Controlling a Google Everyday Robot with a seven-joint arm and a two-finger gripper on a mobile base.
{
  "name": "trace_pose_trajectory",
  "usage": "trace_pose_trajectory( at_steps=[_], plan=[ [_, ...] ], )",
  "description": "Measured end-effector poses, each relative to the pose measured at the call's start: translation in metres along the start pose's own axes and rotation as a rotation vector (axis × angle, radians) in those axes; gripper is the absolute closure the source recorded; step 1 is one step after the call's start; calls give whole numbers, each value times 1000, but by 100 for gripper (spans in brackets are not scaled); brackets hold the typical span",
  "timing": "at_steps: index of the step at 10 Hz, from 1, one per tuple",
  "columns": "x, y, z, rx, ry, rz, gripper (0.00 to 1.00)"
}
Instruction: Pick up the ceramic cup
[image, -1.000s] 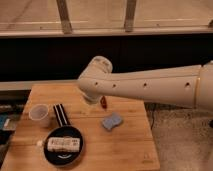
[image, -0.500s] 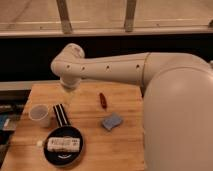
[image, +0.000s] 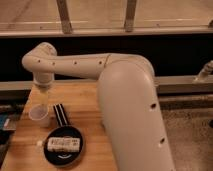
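Note:
The ceramic cup (image: 39, 115) is small, off-white and handleless. It stands upright on the left side of the wooden table (image: 25, 150). My gripper (image: 42, 98) hangs straight down from the wrist (image: 42, 75), well above the cup's rim and about in line with it. The lower end of the gripper blends with the cup's top in this view. The large white arm (image: 127, 105) runs from the right foreground across to the wrist.
A black round pan (image: 50, 156) holding a white packet (image: 62, 144) sits in front of the cup. A dark striped object (image: 60, 114) lies right of the cup. The arm hides the table's right half. A dark wall and rail run behind.
The arm has swung left and down, bringing the gripper from the table's middle to above the cup. Its bulk now hides the red item and the blue-grey item on the right.

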Motion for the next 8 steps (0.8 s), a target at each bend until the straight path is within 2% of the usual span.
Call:
trace_pose_trajectory(
  at_steps=[1, 2, 4, 7, 8],
  plan=[
    [-19, 15, 9, -42, -34, -56, 20],
    [-34, 29, 14, -91, -93, -103, 20],
    [-44, 39, 16, -123, -141, -134, 20],
    [-44, 39, 16, -120, -141, -131, 20],
    [-36, 37, 19, -111, -120, -101, 20]
  ],
)
